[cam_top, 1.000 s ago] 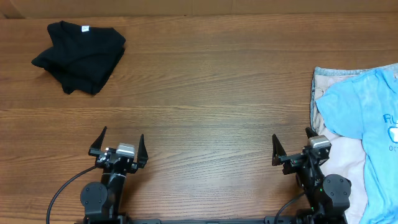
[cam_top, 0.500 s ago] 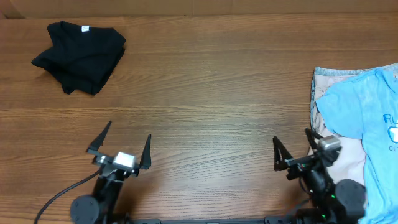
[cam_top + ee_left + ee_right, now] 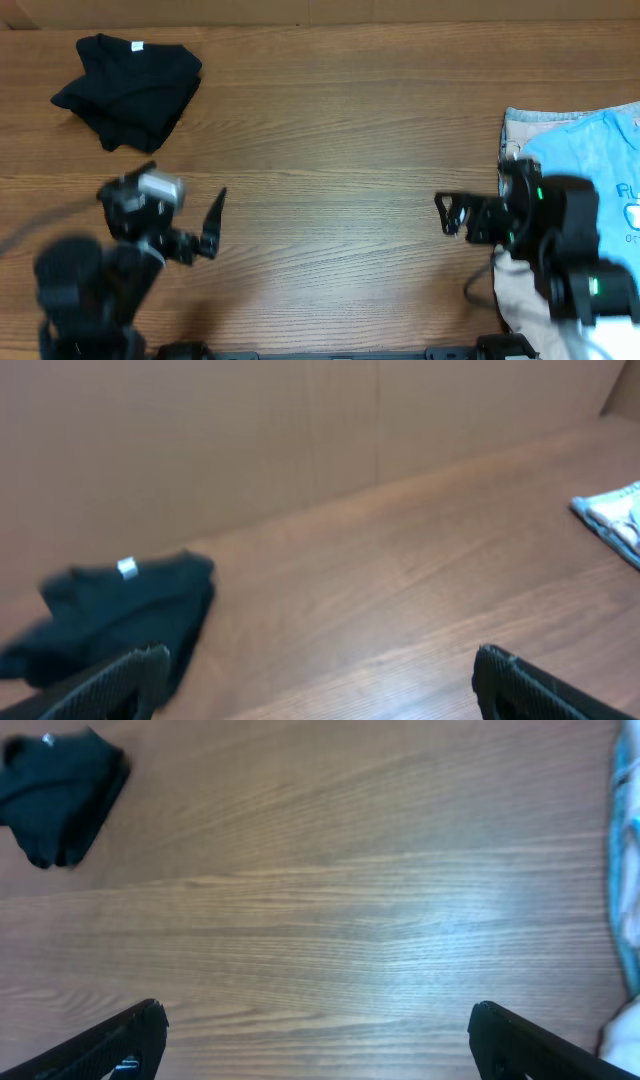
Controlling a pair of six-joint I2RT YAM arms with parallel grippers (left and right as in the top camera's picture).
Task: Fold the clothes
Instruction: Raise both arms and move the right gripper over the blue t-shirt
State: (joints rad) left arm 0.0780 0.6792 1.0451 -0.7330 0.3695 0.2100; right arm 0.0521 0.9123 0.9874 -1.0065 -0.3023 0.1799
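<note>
Both the left claw [image 3: 320, 665] and right claw [image 3: 315, 1020] are wide open, holding nothing. A black top [image 3: 128, 88] sits bunched upper left on the surface [image 3: 340, 120]; a blue T-shirt [image 3: 600, 160] covers beige shorts [image 3: 518, 126] at the right edge.

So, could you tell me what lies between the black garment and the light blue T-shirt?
Overhead view: only bare table separates the black garment and the light blue T-shirt, up to the beige shorts edging out beneath it.

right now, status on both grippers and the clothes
Left gripper open, empty. Right gripper open, empty. Blue T-shirt unfolded far right, black garment bunched far left. Nothing between.
</note>
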